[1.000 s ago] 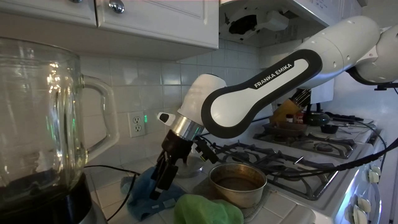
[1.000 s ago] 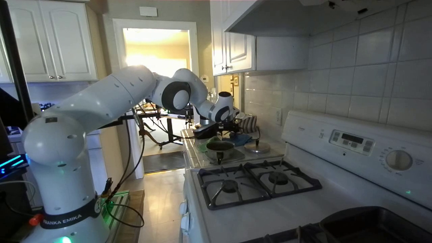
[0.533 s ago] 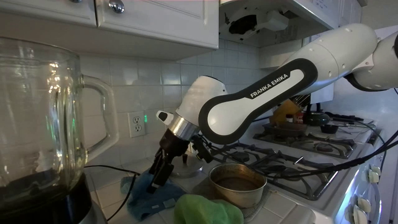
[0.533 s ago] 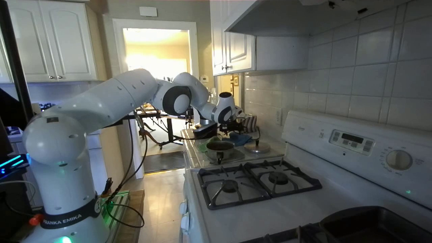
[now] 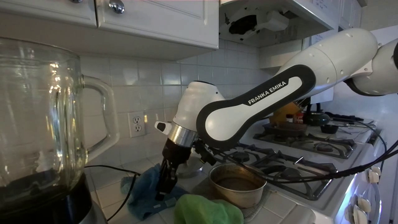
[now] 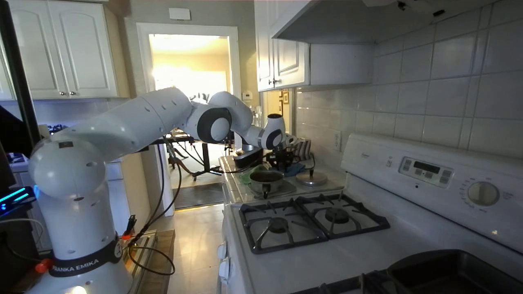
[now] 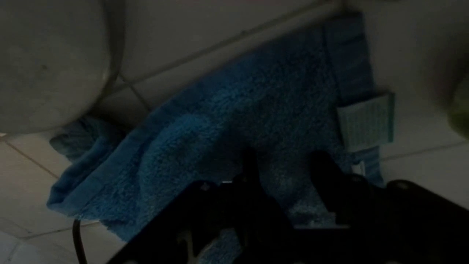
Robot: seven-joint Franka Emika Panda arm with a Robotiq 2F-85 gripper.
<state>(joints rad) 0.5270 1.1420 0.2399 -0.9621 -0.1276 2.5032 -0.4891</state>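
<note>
A blue cloth (image 5: 141,194) lies crumpled on the tiled counter. My gripper (image 5: 162,193) points down over it, tilted a little. In the wrist view the same blue cloth (image 7: 183,135) spreads below the gripper (image 7: 284,153), whose dark fingers stand apart with cloth showing through the gap. Whether the fingertips touch the fabric I cannot tell; the view is dark. A pale tag (image 7: 366,123) sticks out from the cloth's edge near one finger. A green cloth (image 5: 206,210) is bunched just beside, in front of a metal pot (image 5: 241,196).
A pot lid (image 6: 311,179) rests by the wall, close to the blue cloth. A glass blender (image 5: 49,118) stands at the near side, with a black cable (image 5: 124,169) running across the counter. The gas stove (image 6: 310,228) adjoins the counter; a cabinet (image 5: 155,25) hangs above.
The arm has sunk, and the gripper has turned more upright and come lower over the blue cloth. Its fingers have drawn closer together. Cloths and pot have not moved.
</note>
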